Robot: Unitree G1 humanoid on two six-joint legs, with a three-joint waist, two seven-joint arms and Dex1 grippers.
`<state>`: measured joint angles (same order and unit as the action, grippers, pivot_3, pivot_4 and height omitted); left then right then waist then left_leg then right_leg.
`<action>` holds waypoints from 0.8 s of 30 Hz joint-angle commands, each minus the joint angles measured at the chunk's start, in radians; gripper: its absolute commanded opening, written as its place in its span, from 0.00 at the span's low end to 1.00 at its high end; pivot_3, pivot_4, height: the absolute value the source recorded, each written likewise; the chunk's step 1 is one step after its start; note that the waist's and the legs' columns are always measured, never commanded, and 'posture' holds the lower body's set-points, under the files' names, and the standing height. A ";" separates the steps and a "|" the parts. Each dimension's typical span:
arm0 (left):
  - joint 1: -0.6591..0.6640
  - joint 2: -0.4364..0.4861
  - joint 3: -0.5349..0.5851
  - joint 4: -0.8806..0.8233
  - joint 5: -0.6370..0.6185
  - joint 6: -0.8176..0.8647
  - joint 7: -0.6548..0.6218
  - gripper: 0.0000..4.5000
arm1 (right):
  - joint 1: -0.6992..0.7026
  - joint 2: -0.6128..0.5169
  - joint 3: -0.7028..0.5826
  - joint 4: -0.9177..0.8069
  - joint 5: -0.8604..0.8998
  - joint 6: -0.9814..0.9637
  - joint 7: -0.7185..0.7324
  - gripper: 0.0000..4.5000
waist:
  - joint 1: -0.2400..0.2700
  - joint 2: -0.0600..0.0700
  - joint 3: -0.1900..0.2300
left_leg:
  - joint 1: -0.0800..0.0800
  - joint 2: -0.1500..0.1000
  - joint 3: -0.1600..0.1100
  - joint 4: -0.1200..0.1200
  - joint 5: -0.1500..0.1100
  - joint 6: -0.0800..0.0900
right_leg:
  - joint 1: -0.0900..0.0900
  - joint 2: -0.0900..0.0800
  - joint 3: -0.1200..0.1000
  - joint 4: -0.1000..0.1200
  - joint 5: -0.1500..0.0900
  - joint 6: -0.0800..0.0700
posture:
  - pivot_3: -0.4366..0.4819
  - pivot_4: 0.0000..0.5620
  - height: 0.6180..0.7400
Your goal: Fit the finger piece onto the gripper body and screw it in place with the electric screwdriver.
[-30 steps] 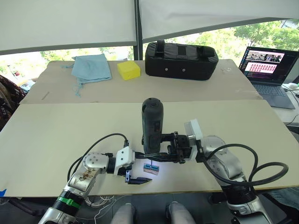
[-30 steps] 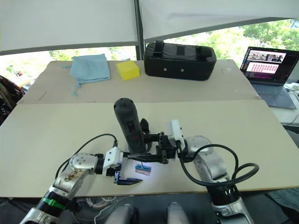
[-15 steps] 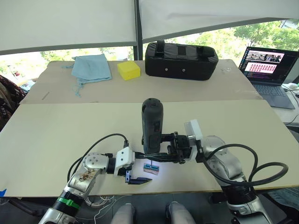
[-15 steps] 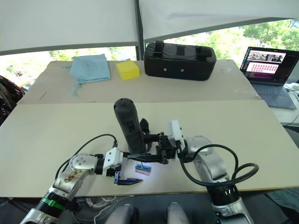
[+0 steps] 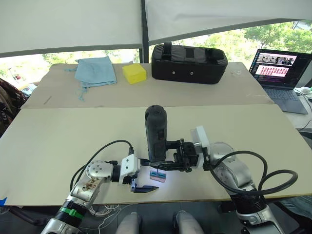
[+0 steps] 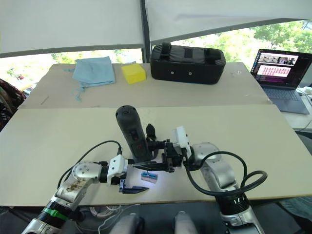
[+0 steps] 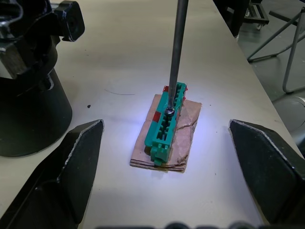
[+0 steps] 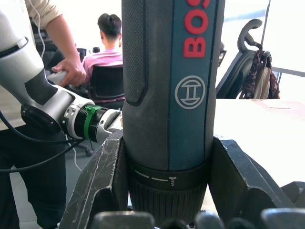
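Screwdriver point(image 5: 156, 132) stands upright, clamped in the right gripper point(image 5: 171, 156), its bit touching a screw in the green block point(image 7: 166, 125) on the tabletop point(image 5: 58, 141). Left gripper point(image 7: 167, 157) hangs open around the block. Gripper body point(image 7: 28, 81) waits beside; fitting and screwing look undone.

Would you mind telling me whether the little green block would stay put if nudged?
The green block looks small and light, so it would probably slide easily. Its brown card base lies flat, so tipping seems unlikely.
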<state>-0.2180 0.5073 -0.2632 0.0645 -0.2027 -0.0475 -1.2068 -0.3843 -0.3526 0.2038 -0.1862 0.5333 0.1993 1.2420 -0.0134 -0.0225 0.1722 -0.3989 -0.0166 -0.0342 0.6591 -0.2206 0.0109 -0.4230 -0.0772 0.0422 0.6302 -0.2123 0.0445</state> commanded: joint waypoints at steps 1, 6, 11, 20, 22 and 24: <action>0.019 -0.001 -0.020 0.032 0.011 -0.001 -0.004 0.99 | -0.015 0.011 -0.006 -0.027 0.020 -0.018 0.003 0.42 | 0.000 0.000 0.000 | 0.000 0.000 0.000 0.000 0.000 0.000 | 0.000 0.000 0.000 0.000 0.000 0.000 | 0.48 0.27 1.00; 0.020 -0.002 -0.021 0.038 0.011 -0.006 -0.004 0.99 | -0.015 0.011 -0.005 -0.026 0.017 -0.016 0.000 0.42 | 0.000 0.000 0.000 | 0.001 0.000 0.000 0.000 0.000 0.000 | 0.001 0.000 0.000 0.000 0.000 0.000 | 0.48 0.27 1.00; 0.021 -0.003 -0.021 0.040 0.011 -0.008 -0.003 0.99 | -0.020 0.014 -0.003 -0.020 0.013 -0.015 -0.005 0.42 | 0.000 0.000 0.000 | 0.001 0.000 0.000 0.000 0.000 0.000 | 0.001 0.000 0.000 0.000 0.000 0.000 | 0.48 0.27 1.00; 0.025 -0.004 -0.022 0.040 0.012 -0.011 0.000 0.99 | -0.022 0.010 0.001 -0.015 0.011 -0.011 -0.008 0.42 | 0.000 0.000 -0.001 | 0.001 0.000 0.000 0.000 0.000 0.000 | 0.001 0.000 0.000 0.000 0.000 0.000 | 0.48 0.27 1.00; 0.025 -0.004 -0.022 0.041 0.012 -0.011 0.000 0.99 | -0.023 0.008 -0.001 -0.013 0.012 -0.009 -0.006 0.42 | 0.000 0.000 -0.001 | 0.001 0.000 0.000 0.000 0.000 0.000 | 0.001 0.000 0.000 0.000 0.000 0.000 | 0.48 0.27 1.00; 0.025 -0.004 -0.022 0.042 0.013 -0.012 0.000 0.99 | -0.024 0.004 -0.004 -0.013 0.015 -0.007 -0.003 0.42 | 0.000 0.000 -0.001 | 0.001 0.000 0.000 0.000 0.000 0.000 | 0.001 0.000 0.000 0.000 0.000 0.000 | 0.48 0.27 1.00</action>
<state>-0.2175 0.5039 -0.2633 0.0786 -0.2031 -0.0644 -1.2064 -0.3857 -0.3468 0.2151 -0.1794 0.5315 0.1997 1.2359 -0.0137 -0.0224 0.1716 -0.3976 -0.0168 -0.0345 0.6593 -0.2207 0.0109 -0.4217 -0.0772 0.0423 0.6304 -0.2123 0.0445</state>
